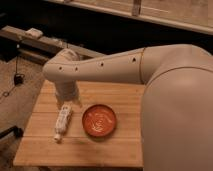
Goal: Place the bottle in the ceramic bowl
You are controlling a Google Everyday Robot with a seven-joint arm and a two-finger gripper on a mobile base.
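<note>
The small white bottle [62,121] lies on its side on the wooden table [115,100], cap end toward the front edge, just left of the bowl. The orange-red ceramic bowl [99,120] with pale swirls inside sits near the table's middle and holds nothing. My large white arm reaches in from the right and bends down at the table's left. My gripper [68,101] hangs below the wrist, just above and behind the bottle's far end and left of the bowl. The arm covers much of it.
The table's left edge [31,120] and front edge [75,164] are close to the bottle. A dark bench [30,42] with a pale object [34,33] stands behind at the upper left. A cable and a small dark box [18,78] lie on the floor at left.
</note>
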